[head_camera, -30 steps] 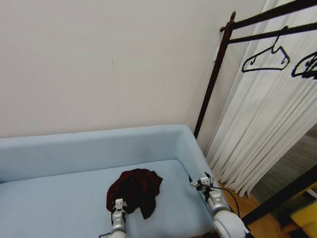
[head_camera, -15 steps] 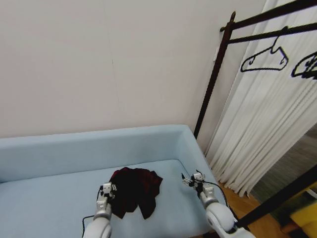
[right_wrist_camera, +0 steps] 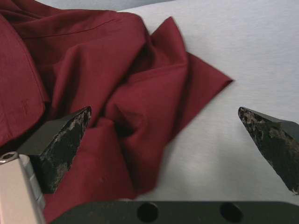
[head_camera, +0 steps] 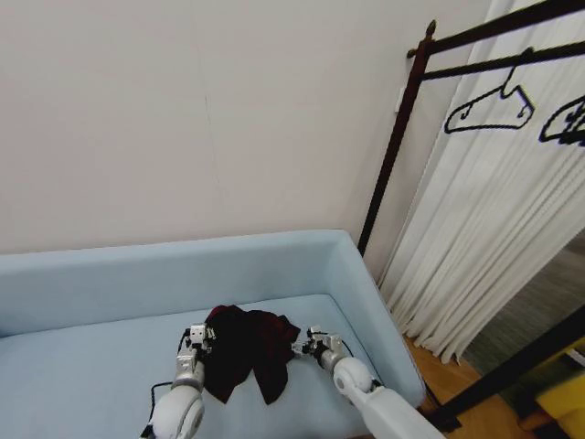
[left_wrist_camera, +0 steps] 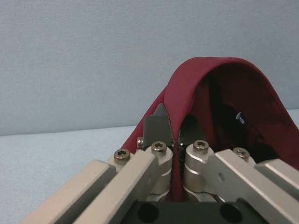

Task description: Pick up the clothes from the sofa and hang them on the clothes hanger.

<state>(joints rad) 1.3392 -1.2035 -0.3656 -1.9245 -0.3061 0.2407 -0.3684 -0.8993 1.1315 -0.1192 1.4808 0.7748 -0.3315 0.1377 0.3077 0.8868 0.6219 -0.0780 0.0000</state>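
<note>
One big pale-blue sofa (head_camera: pixel 91 283) takes up the lower half of the head view, pushed against a plain light wall (head_camera: pixel 183 110). Next biggest is the white pleated curtain (head_camera: pixel 475 247), hanging on the robot's right, just past the sofa's arm. In front of that curtain is the dark wooden clothes rack (head_camera: pixel 393 151). Its post rises from behind the sofa's right end, with the rails running off toward the top right corner.

The dark red garment (head_camera: pixel 247 347) is on the sofa seat, crumpled in a heap near the backrest, a bit right of the middle. A black hanger (head_camera: pixel 489 110) hangs bare from the rack's lower rail, well apart from the garment, and there's a second one cut off at the edge.

Now the small stuff. The left gripper (head_camera: pixel 197 340) is at the garment's left edge. In the left wrist view its fingers (left_wrist_camera: pixel 159 123) are pinched narrow on a fold of the red cloth, which arches up over them. The right gripper (head_camera: pixel 306 346) is down at the garment's right edge, fingers spread wide and holding nothing. In the right wrist view, one fingertip (right_wrist_camera: pixel 70 128) sits over the cloth and the other is over bare sofa cushion.
</note>
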